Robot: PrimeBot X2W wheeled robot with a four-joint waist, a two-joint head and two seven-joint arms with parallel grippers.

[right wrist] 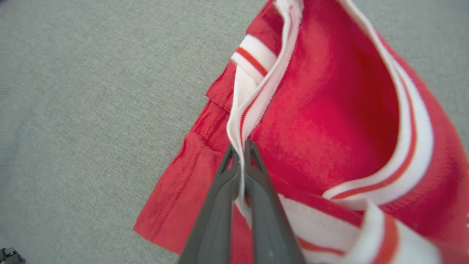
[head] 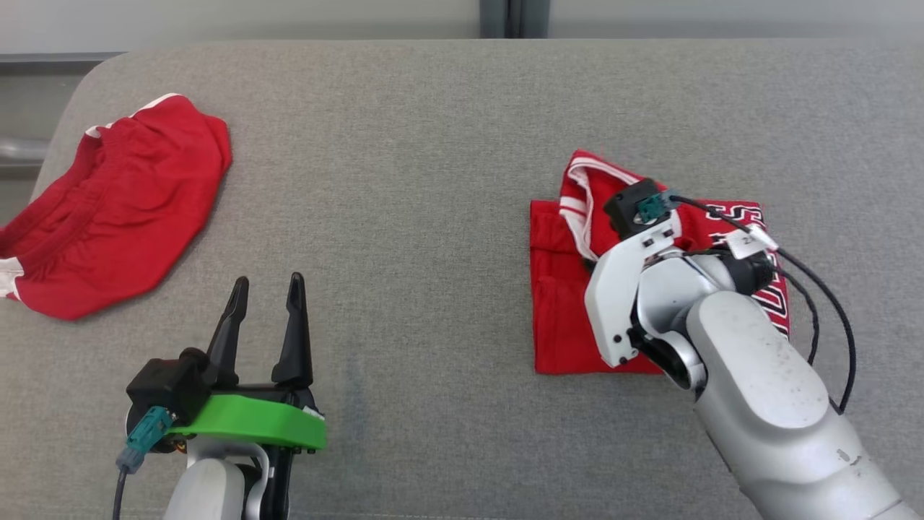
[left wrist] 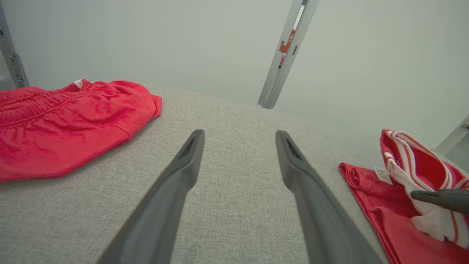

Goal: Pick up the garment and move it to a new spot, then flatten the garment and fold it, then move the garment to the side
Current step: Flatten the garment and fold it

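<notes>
The garment (head: 563, 318) is a red jersey with white and red striped trim, lying folded in a rough rectangle on the right of the grey table (head: 433, 180). My right arm (head: 722, 325) reaches over it from the lower right. My right gripper (right wrist: 242, 156) is shut on the garment's white trim edge (right wrist: 253, 110), which rises in a loose fold off the rest of the cloth. In the left wrist view that garment (left wrist: 388, 220) lies at the right with a dark right finger (left wrist: 439, 198) on it. My left gripper (head: 267, 285) (left wrist: 240, 137) hovers open over bare table, holding nothing.
A second red garment (head: 123, 209) (left wrist: 62, 121) with an elastic waistband lies crumpled at the table's left edge. Wide bare grey surface lies between the two garments. A pale wall and a metal post (left wrist: 282, 55) stand behind the table.
</notes>
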